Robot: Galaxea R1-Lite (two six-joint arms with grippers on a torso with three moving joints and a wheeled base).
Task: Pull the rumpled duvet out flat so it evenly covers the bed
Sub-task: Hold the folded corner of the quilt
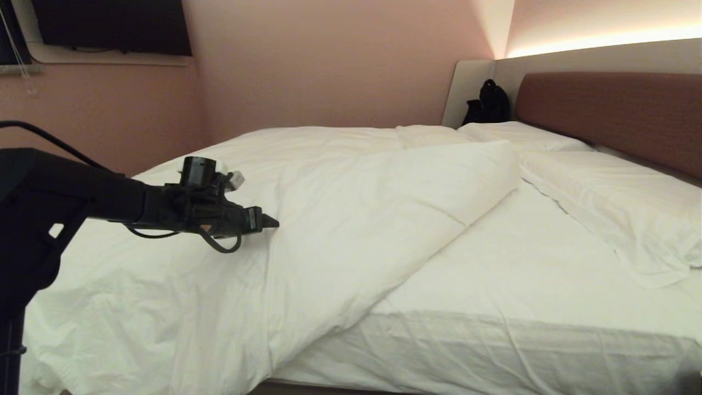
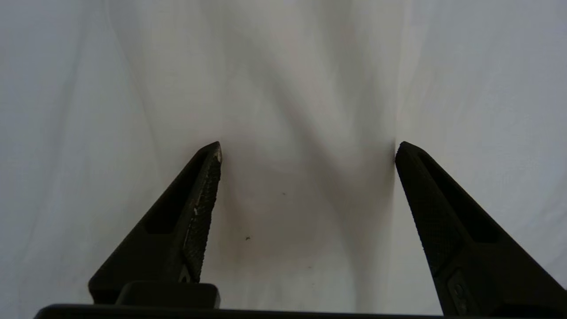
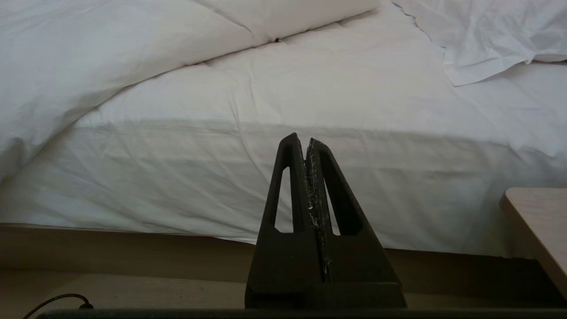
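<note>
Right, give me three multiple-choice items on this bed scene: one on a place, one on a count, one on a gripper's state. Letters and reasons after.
1. Where does the duvet lie on the bed?
A. Bunched toward the robot's left, sheet bare on the right
B. Spread evenly across
C. On the floor

2. How many pillows show at the headboard?
A. None
B. Two
C. Four

3. How is the left gripper?
A. Shut on a pillow
B. Out of view
C. Open over white fabric

Answers:
1 A: the folded edge runs diagonally, mattress sheet exposed.
2 B: near pillow and far pillow.
3 C: fingers stand wide apart, nothing between them.
</note>
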